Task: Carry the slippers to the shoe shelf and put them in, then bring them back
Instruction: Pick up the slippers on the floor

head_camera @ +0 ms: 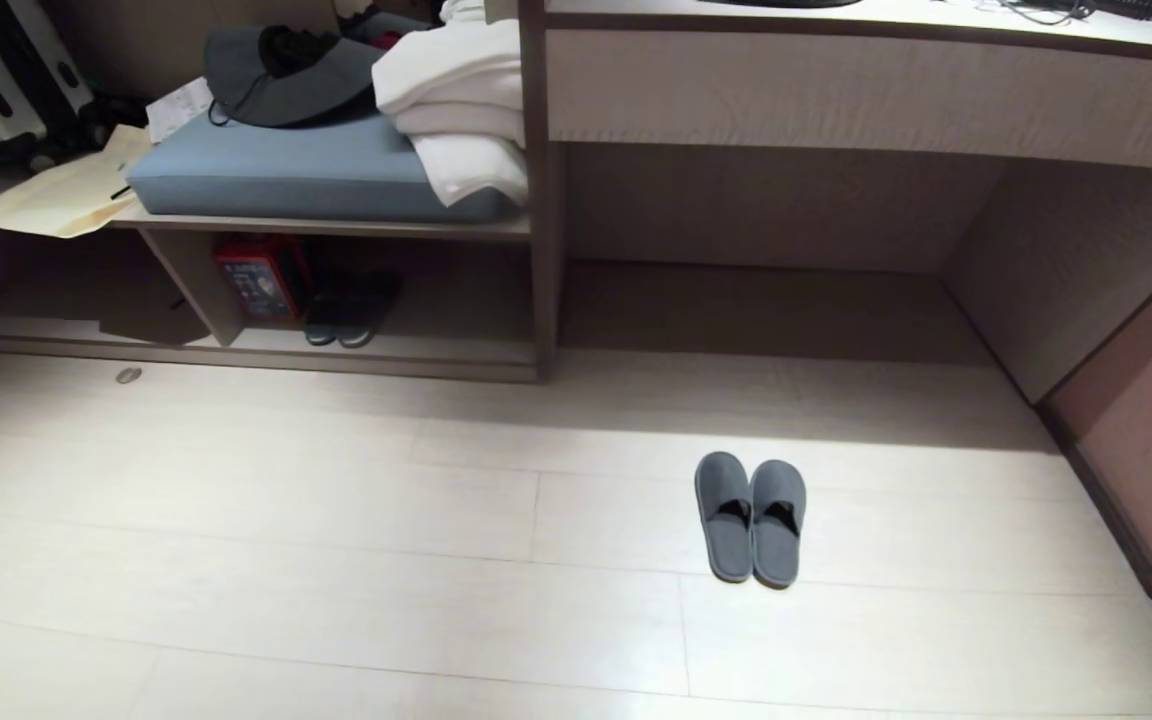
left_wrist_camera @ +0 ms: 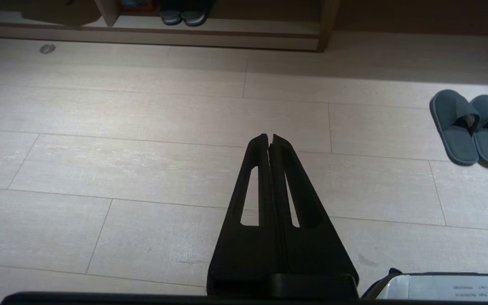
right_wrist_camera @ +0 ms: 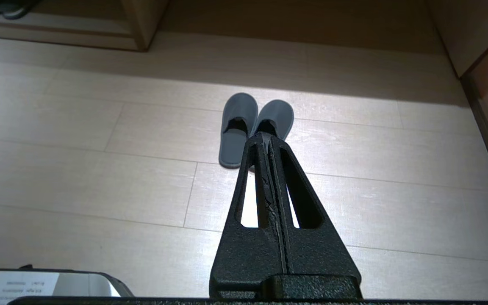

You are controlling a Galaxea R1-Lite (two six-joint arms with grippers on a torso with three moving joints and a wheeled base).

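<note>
Grey-blue slippers sit side by side on the pale plank floor, touching along their inner edges, toes pointing to the far side, heels nearest the robot, right of centre in the head view. They lie just at the edge of the lit patch, in front of the open space under the desk. Shoe shelf is far left, low cubby under a bench board, well apart from the slippers. Inside it a darker pair of shoes stands next to a red box, with an upright divider to their left. On the bench above: blue cushion, dark hat, folded white towels, cream bag. Small round thing on the floor near the shelf front, can't tell what. Neither arm shows in the head view. Left gripper hangs over bare floor, fingers pressed together, nothing between them, slippers off to its right and farther away. Right gripper also pressed together and empty, its tip lined up over the heel end of the right slipper in its wrist view, contact can't be told.
</note>
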